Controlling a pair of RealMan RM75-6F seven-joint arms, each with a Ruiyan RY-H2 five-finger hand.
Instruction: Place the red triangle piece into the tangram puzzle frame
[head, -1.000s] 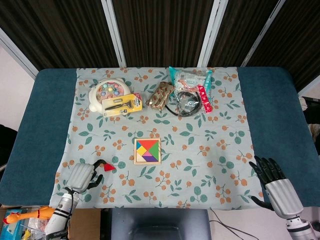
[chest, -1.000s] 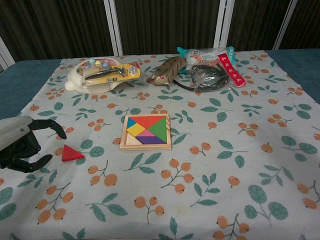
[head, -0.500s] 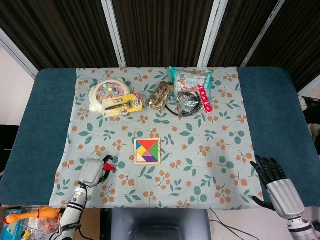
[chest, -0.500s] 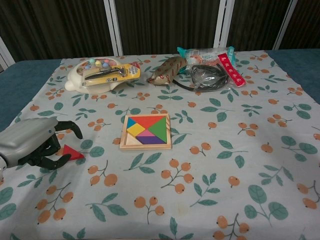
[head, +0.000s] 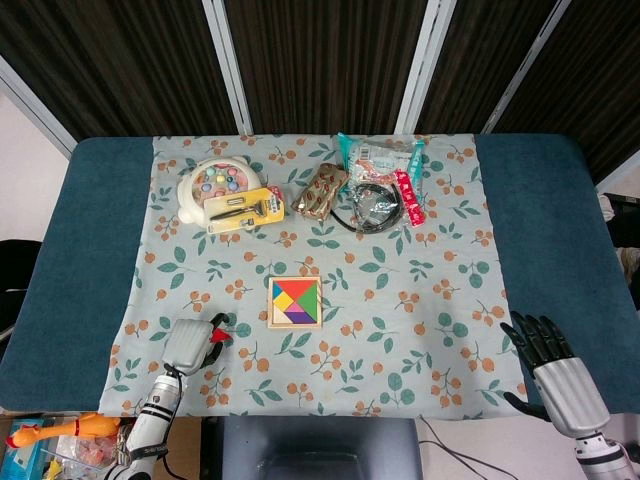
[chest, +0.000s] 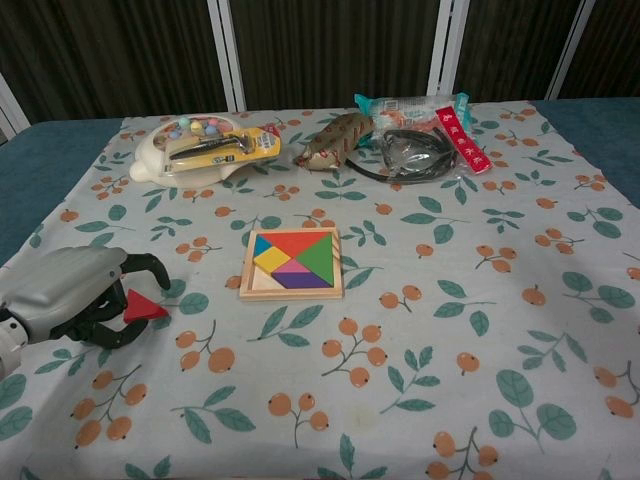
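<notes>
The red triangle piece (chest: 147, 307) (head: 217, 335) lies flat on the floral cloth, left of the wooden tangram frame (chest: 266, 291) (head: 294, 325), which holds several coloured pieces. My left hand (chest: 70, 297) (head: 188, 343) hovers over the triangle's left side. Its fingers (chest: 148, 267) curve above the piece and its thumb sits below, with gaps still showing. The triangle's left corner is hidden behind the fingers. At the table's front right edge, my right hand (head: 552, 368) rests with fingers spread and holds nothing.
At the back of the cloth stand a white toy with coloured balls (head: 218, 183), a yellow packaged tool (head: 244, 209), a brown patterned box (head: 320, 191), a black cable (head: 368, 211) and snack packets (head: 385, 157). Blue table (head: 80, 230) borders the cloth on both sides.
My left hand has moved right along the front of the cloth, and its fingers now reach around the red triangle. The triangle has stayed in place. My right hand has not moved.
</notes>
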